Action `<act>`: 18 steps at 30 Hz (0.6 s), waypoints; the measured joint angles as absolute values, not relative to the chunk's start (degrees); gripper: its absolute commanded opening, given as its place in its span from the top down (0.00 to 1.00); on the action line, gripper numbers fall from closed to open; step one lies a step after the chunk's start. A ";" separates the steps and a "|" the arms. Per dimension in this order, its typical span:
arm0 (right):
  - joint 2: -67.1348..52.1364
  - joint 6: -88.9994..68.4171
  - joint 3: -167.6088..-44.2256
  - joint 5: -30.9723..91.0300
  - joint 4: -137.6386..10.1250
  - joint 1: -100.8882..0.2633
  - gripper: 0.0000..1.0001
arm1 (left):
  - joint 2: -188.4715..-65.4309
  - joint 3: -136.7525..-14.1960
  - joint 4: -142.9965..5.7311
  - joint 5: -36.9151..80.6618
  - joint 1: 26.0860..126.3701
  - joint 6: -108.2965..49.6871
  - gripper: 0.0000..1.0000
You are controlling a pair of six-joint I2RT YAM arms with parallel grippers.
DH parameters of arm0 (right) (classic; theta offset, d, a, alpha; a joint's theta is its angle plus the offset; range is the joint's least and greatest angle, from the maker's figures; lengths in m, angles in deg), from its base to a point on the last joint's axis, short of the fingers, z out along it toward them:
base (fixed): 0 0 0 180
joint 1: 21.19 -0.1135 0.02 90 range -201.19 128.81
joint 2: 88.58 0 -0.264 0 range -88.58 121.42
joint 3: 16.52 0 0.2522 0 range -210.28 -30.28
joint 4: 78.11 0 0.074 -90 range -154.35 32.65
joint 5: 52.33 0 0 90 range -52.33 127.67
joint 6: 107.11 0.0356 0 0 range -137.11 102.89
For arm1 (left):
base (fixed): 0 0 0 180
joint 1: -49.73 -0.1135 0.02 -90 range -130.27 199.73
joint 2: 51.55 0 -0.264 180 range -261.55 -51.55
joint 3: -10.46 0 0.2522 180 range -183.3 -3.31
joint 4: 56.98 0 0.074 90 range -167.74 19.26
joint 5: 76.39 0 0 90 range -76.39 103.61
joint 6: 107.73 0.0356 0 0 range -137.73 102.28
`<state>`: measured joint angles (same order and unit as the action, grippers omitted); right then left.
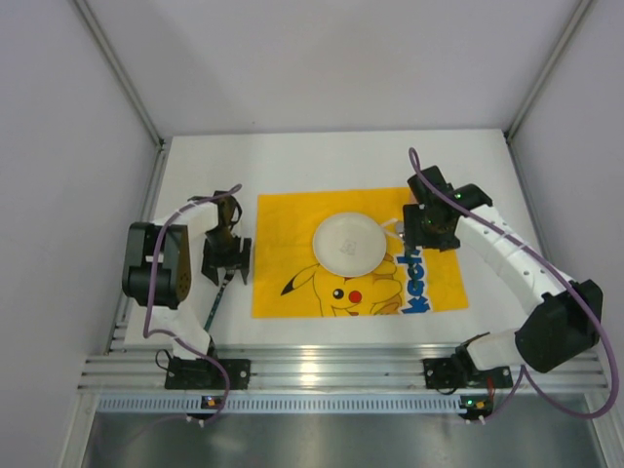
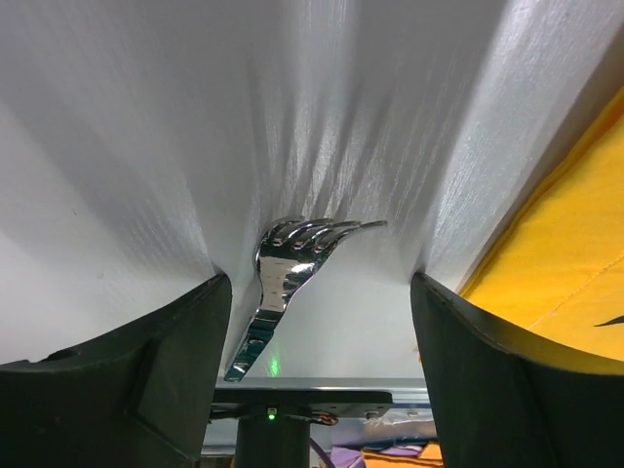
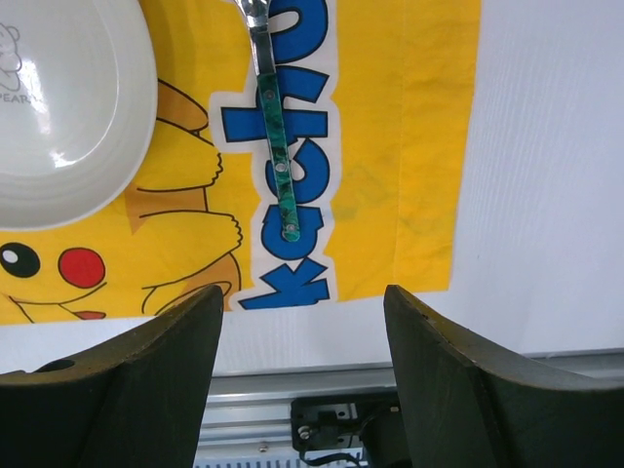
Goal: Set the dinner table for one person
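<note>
black fingers of the left end effector fill the low corners of the left wrist view. they stand well apart, released, with nothing gripped. between them shows the white bench, the big matte tabletop that carries everything and reaches from the near aluminium rail to the grey back wall. on its bare part, just left of the mat, a shiny metal fork lies flat, its tines pointing to the right of that view and its handle running down toward the camera. the fork is between the two fingers, but neither finger touches it. seen from above, the left end effector hangs over this fork, whose handle shows below it.

in the middle of the bench a yellow pikachu cloth mat is spread. a round white plate sits on the mat, above the printed face. right of the plate, on the blue letters, lies a utensil with a green marbled handle. its metal head is cut off by the top edge of the right wrist view, so i cannot say which kind it is. plate and utensil are near but apart.

the right end effector is over the right part of the mat. its fingers are also spread, released, and they hold nothing.
</note>
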<state>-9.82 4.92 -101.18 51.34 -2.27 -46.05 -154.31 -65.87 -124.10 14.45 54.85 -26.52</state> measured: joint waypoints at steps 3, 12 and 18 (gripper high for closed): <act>-9.75 4.65 -101.18 51.25 -2.27 -46.05 0.33 | -155.18 -66.64 -124.45 14.50 55.03 -26.30 0.28; -8.99 3.87 -101.29 51.10 -2.09 -46.05 0.33 | -159.64 -71.42 -127.51 14.61 55.07 -24.77 0.31; -8.77 3.93 -101.35 51.10 -1.85 -46.05 0.34 | -163.68 -76.32 -130.33 14.63 55.07 -23.05 0.47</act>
<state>-8.77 3.93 -101.35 51.10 -1.85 -46.05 -163.68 -76.32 -130.33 14.63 55.07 -23.05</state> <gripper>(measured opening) 0.667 0.618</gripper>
